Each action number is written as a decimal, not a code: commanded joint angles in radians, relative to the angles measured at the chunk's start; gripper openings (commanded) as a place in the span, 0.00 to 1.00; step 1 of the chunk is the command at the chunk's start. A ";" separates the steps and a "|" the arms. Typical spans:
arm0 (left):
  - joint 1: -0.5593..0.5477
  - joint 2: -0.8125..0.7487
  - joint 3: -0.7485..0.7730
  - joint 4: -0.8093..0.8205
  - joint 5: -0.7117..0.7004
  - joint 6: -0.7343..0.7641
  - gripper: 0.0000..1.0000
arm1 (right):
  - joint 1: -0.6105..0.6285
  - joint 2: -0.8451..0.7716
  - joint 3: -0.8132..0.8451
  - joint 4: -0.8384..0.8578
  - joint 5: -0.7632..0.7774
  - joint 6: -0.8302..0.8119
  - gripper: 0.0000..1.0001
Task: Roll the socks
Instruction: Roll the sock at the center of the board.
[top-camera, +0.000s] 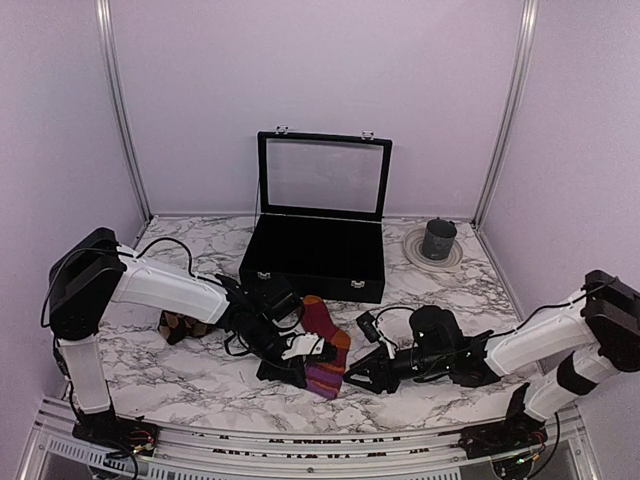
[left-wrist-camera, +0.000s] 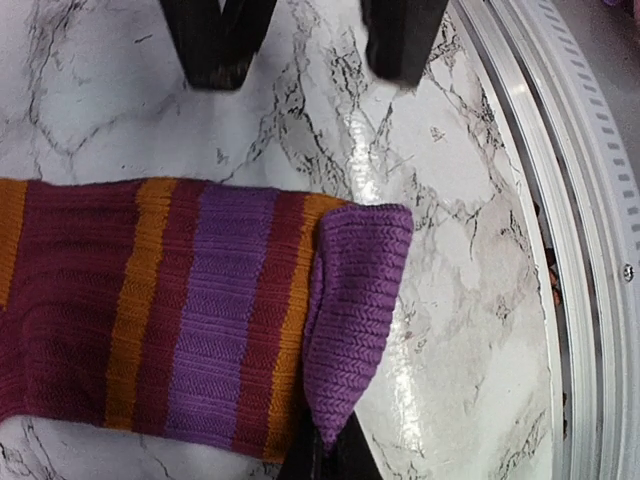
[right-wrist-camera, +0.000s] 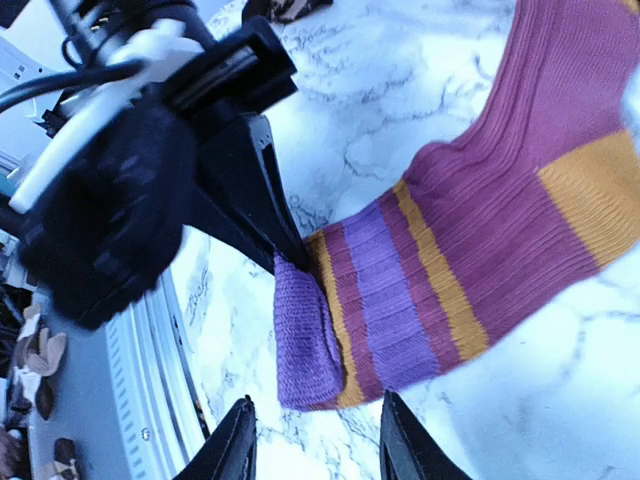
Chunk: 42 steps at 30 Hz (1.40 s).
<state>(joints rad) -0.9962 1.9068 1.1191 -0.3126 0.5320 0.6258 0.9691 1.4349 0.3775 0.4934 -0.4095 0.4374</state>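
Observation:
The magenta-red sock (top-camera: 322, 345) with orange stripes lies flat on the marble table near the front. Its purple cuff (left-wrist-camera: 355, 300) is folded back over the stripes; the fold also shows in the right wrist view (right-wrist-camera: 305, 340). My left gripper (left-wrist-camera: 328, 448) is shut on the edge of the purple cuff, also seen from the top (top-camera: 300, 370) and from the right wrist (right-wrist-camera: 285, 250). My right gripper (right-wrist-camera: 318, 440) is open and empty, just off the cuff end (top-camera: 352, 378); its fingers (left-wrist-camera: 215, 45) hang over bare marble. The dark argyle sock (top-camera: 180, 325) lies behind my left arm, partly hidden.
An open black case (top-camera: 320, 255) with a glass lid stands at the back middle. A dark cup (top-camera: 438, 238) sits on a plate (top-camera: 412, 250) at the back right. The metal rail (left-wrist-camera: 560, 250) at the table's front edge runs close to the cuff.

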 joint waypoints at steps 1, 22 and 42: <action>0.029 0.018 0.042 -0.155 0.135 -0.063 0.00 | 0.054 -0.153 -0.048 0.036 0.267 -0.187 0.42; 0.051 0.171 0.201 -0.348 0.129 -0.123 0.00 | 0.193 -0.062 0.037 -0.088 0.513 -0.281 0.72; 0.074 0.223 0.244 -0.445 0.145 -0.151 0.00 | 0.306 0.248 0.093 0.249 0.392 -0.376 0.53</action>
<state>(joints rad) -0.9321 2.0937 1.3636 -0.6865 0.7151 0.4786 1.2675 1.6356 0.4290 0.6678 0.0105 0.0727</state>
